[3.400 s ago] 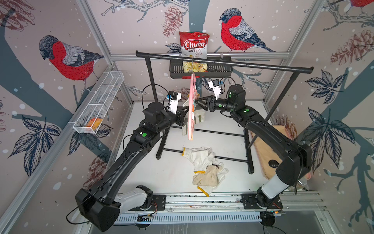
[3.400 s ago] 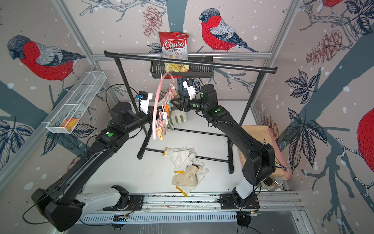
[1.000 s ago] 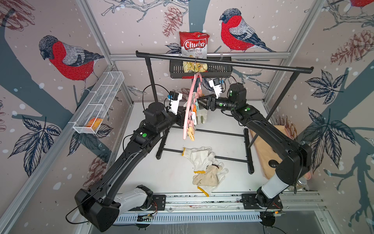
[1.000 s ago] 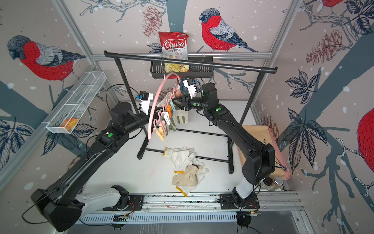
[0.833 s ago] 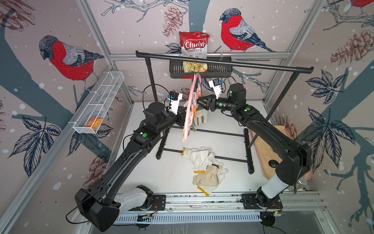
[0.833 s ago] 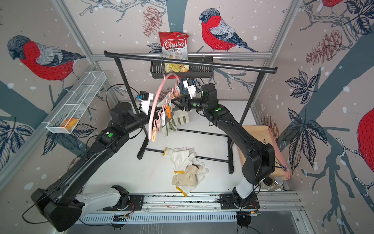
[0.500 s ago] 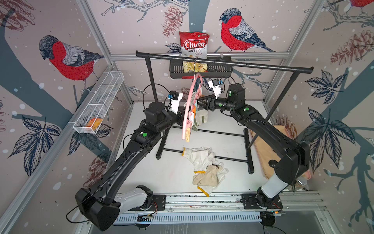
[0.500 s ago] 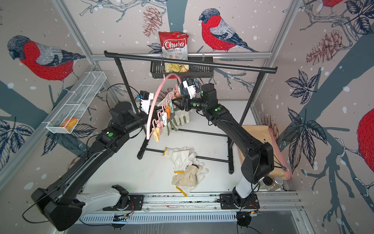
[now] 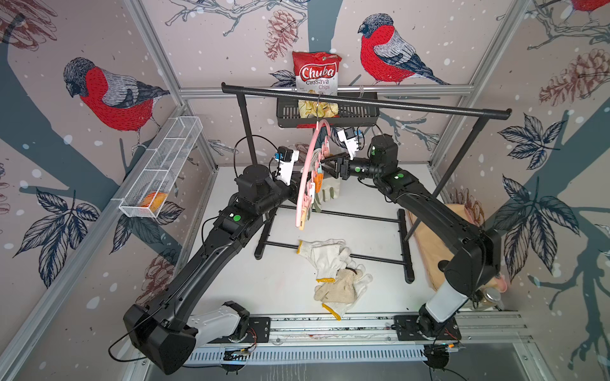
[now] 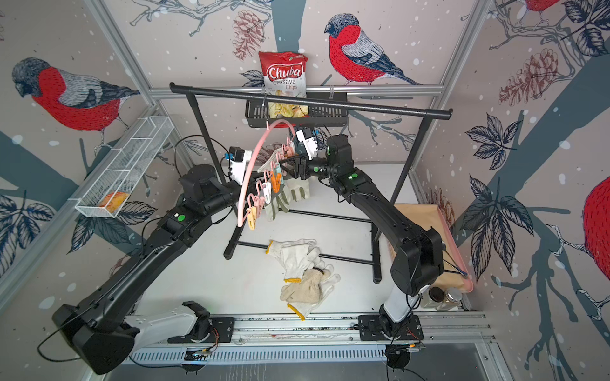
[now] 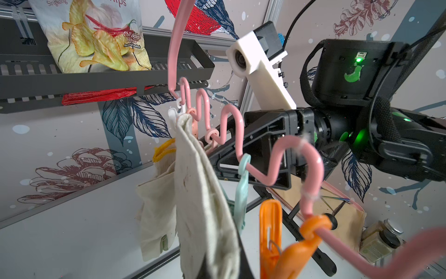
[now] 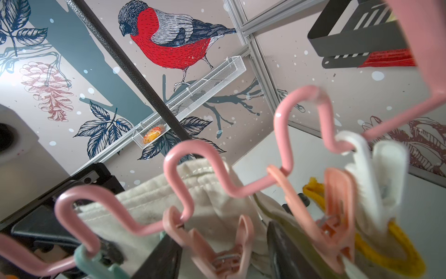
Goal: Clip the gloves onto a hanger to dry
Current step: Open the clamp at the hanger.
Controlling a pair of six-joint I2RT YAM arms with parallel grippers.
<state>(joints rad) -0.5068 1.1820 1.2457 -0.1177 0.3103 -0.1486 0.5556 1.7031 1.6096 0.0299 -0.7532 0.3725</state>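
Observation:
The pink hanger (image 9: 306, 171) (image 10: 250, 165) hangs by its hook from the black rack's bar, with pastel pegs along its wavy rail. My left gripper (image 11: 222, 273) is shut on an off-white glove (image 11: 200, 193) and holds its cuff up at the rail. Beside it another glove (image 11: 154, 200) hangs from a white peg. My right gripper (image 12: 222, 253) (image 10: 285, 163) is open, its fingers either side of a pink peg (image 12: 190, 244); one finger stands apart from the peg. More white and cream gloves (image 9: 330, 260) (image 10: 300, 287) lie heaped on the table.
The black rack (image 9: 363, 104) spans the back, its feet (image 9: 404, 247) on the table. A black basket (image 9: 287, 113) with a chip bag hangs behind the hanger. A white wire shelf (image 9: 158, 168) is on the left wall. A brown paper bag (image 10: 429, 237) and jars (image 10: 442, 295) sit at the right.
The hanger has swung and twisted on its hook, its lower end turning back and forth. Both arms have stayed almost still beside it, the left still gripping the glove.

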